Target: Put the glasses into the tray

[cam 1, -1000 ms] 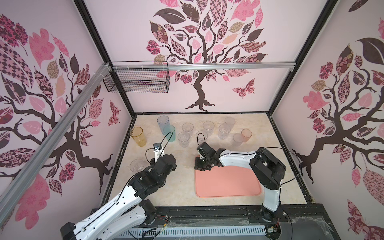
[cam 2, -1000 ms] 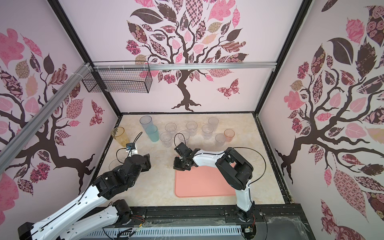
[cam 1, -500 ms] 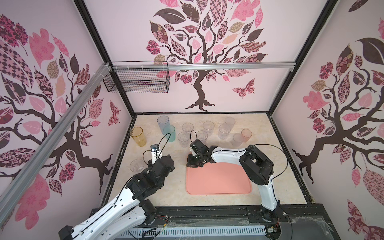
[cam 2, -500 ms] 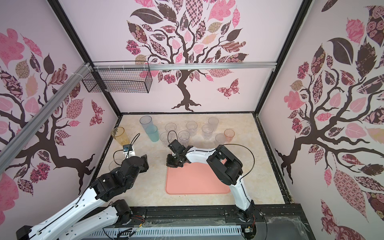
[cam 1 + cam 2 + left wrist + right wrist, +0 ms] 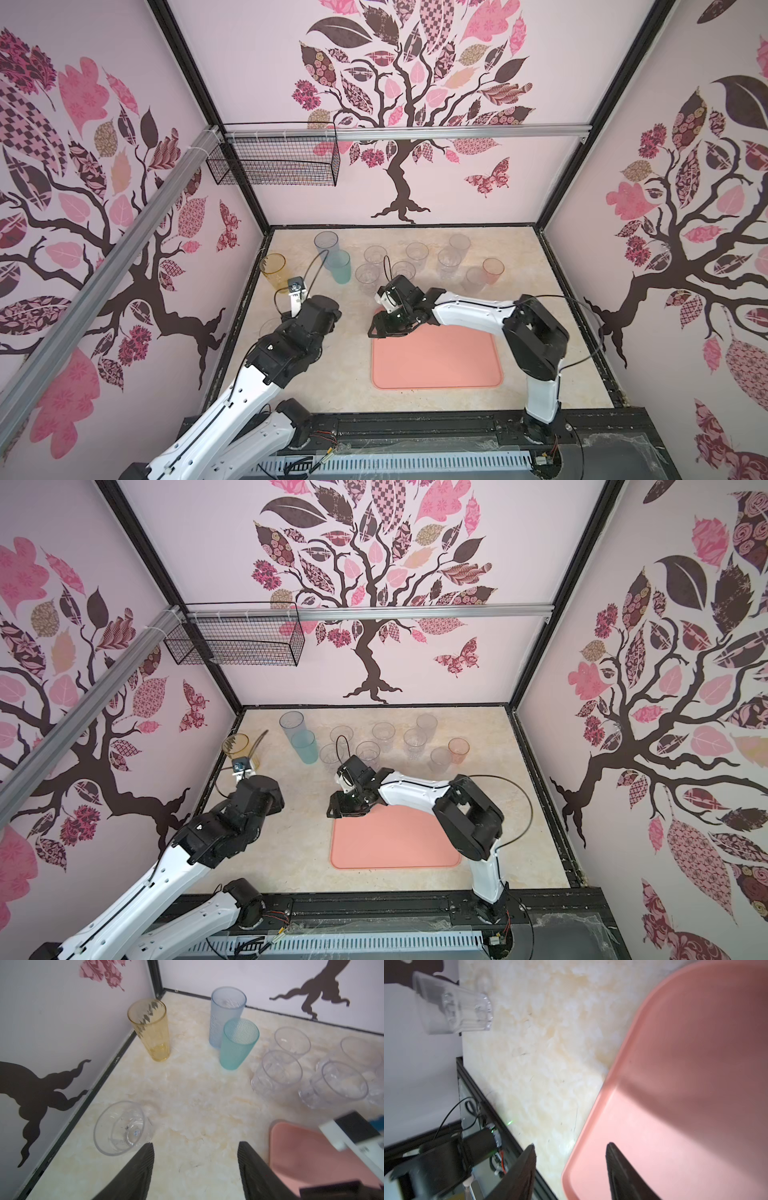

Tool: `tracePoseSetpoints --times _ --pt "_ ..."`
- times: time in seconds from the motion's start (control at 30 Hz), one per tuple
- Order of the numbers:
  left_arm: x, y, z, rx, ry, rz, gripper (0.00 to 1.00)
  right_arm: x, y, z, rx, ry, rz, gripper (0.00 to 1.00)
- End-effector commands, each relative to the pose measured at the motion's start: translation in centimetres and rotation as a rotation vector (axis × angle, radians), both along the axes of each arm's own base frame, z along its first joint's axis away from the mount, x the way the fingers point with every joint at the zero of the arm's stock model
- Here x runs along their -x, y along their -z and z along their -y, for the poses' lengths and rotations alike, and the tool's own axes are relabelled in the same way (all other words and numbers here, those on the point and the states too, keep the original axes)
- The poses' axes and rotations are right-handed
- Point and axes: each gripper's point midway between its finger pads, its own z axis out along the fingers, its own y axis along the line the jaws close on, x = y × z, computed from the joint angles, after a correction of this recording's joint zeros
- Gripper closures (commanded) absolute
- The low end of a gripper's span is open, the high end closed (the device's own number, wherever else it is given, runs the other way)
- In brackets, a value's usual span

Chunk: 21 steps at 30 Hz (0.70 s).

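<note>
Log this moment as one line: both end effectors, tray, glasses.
left end effector: open, empty, well above table | right end effector: open, straddling tray rim | tray: empty | glasses: all on table

no text, label or number can be read anywhere.

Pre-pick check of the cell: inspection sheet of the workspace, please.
Surface: beige marbled tabletop, fine dark marks.
Job's things: flat salmon-pink tray empty. Twelve tumblers upright on the table, among them amber, tall blue-grey, teal and pinkish-orange. One clear tumbler stands apart by the left wall.
Clutter: nothing seen.
Grippers: left gripper open, empty, well above the table. Right gripper open, straddling the tray's rim.
Cables: black wrist cable arcs across the blue-grey tumbler; contact unclear.
Surroundings: black wire mesh basket on the rail, nothing seen inside.
</note>
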Motion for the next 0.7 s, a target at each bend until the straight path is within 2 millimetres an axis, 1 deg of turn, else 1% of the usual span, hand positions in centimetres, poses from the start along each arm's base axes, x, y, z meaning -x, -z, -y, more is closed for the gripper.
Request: tracePoseSetpoints --times 0.0,0.07,0.13,0.23,0.33,0.4,0.5,0.6,0.67 --pt "-1.2 -2.8 -1.3 0.042 0.032 -0.012 0.32 0.5 -4.2 3.3 -0.025 0.031 0.077 0.43" --pt "-2.3 -3.2 -2.8 0.098 0.002 -0.025 0.31 1.2 -3.9 5.0 -0.005 0.061 0.077 0.43" --pt "-3.8 -3.2 -4.4 0.190 -0.022 -0.038 0.31 1.9 -3.2 6.5 0.017 0.095 0.075 0.44" --pt "-6.3 -3.1 -6.8 0.247 -0.087 -0.060 0.31 2.6 -2.5 7.9 0.033 0.123 0.073 0.47" --pt "-8.9 -2.8 -8.6 0.299 -0.130 -0.089 0.32 3.0 -1.9 9.0 0.056 0.137 0.065 0.47" --pt "-10.2 -2.3 -10.0 0.339 -0.159 -0.095 0.32 2.9 -1.7 9.7 0.074 0.145 0.065 0.47" --pt "-11.6 -1.3 -13.1 0.382 -0.232 -0.106 0.33 2.6 -1.7 11.1 0.084 0.164 0.078 0.47" --pt "-12.5 0.2 -15.9 0.430 -0.294 -0.124 0.34 2.3 -1.6 12.2 0.080 0.190 0.068 0.48" --pt "-13.0 1.1 -17.0 0.435 -0.321 -0.142 0.35 2.2 -1.5 12.6 0.083 0.194 0.071 0.48"
